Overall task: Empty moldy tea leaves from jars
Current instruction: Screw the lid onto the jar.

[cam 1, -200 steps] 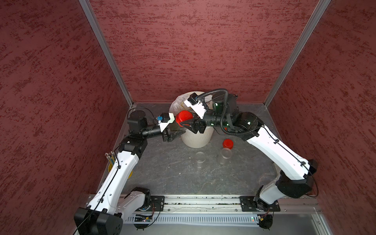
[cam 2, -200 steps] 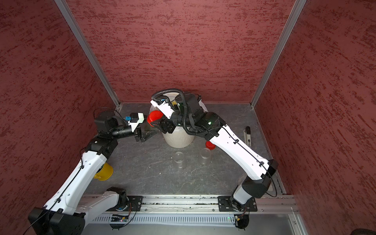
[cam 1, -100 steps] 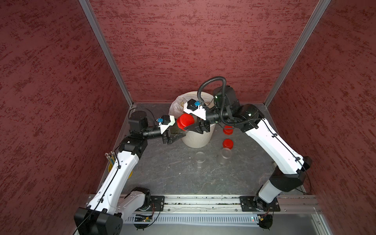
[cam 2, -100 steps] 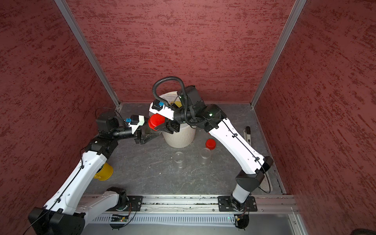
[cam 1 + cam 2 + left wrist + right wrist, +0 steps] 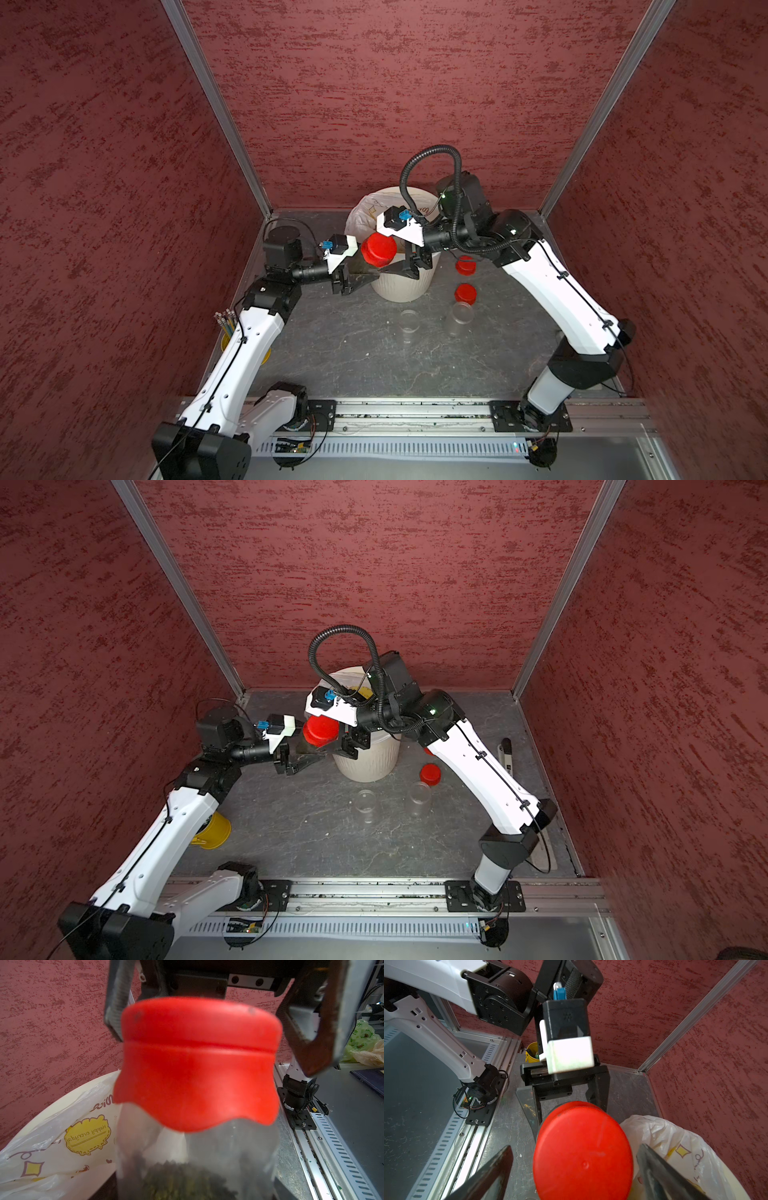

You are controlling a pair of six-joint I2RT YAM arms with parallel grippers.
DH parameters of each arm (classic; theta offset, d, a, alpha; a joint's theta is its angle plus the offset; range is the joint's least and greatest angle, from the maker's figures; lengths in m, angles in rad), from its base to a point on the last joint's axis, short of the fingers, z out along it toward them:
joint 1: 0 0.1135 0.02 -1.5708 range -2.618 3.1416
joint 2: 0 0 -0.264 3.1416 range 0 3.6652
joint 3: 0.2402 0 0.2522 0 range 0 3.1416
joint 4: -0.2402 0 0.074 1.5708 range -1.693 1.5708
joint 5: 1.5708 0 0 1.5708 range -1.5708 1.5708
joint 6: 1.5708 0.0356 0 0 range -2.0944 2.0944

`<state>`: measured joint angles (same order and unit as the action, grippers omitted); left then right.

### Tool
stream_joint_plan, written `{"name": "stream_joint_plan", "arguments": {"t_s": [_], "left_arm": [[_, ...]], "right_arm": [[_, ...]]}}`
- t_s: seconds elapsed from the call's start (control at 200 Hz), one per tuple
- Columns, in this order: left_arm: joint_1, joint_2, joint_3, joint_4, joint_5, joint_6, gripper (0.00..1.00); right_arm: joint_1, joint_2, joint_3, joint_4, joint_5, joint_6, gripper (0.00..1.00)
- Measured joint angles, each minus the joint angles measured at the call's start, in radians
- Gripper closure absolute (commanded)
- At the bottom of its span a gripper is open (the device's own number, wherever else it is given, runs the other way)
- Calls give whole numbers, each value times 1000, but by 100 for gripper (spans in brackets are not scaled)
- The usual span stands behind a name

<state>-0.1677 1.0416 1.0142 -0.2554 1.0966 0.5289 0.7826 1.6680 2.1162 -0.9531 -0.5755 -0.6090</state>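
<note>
left pincer (image 5: 305,759) grips a red-capped jar (image 5: 251,1155) of tea leaves (image 5: 182,1182); right pincer (image 5: 577,1159) gapes wide around its cap (image 5: 195,1059).

Left gripper (image 5: 365,272) clamped; right gripper (image 5: 574,1149) jaws spread wide

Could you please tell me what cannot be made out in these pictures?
- Where the left hand meets the jar: mostly beyond the left wrist view's lower edge; shadowed under the red cap in both top views.
- Amount of tea leaves: blurred and cut off, left wrist view.
- Inside of the bin: mostly covered by the right arm in both top views.
- Slim item by the right wall: too small to identify in a top view.
</note>
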Motion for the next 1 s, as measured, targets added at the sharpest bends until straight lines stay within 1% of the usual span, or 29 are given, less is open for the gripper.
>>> {"name": "stream_joint_plan", "arguments": {"t_s": [0.115,0.255,0.436,0.601,0.822,1.002], "left_arm": [[0,0,0,5,-18,-5,37],[0,0,0,19,-38,-16,37],[0,0,0,29,-58,-20,37],[0,0,0,31,-63,-20,37],[0,0,0,31,-66,-24,37],[0,0,0,31,-69,-24,37]], "right_arm": [[0,-62,-93,100,32,92,1],[7,-117,-151,199,74,216,1],[51,-178,-233,297,183,369,1],[76,-195,-287,358,261,492,3],[87,-195,-306,375,344,575,6],[92,-192,-307,384,360,603,8]]}}
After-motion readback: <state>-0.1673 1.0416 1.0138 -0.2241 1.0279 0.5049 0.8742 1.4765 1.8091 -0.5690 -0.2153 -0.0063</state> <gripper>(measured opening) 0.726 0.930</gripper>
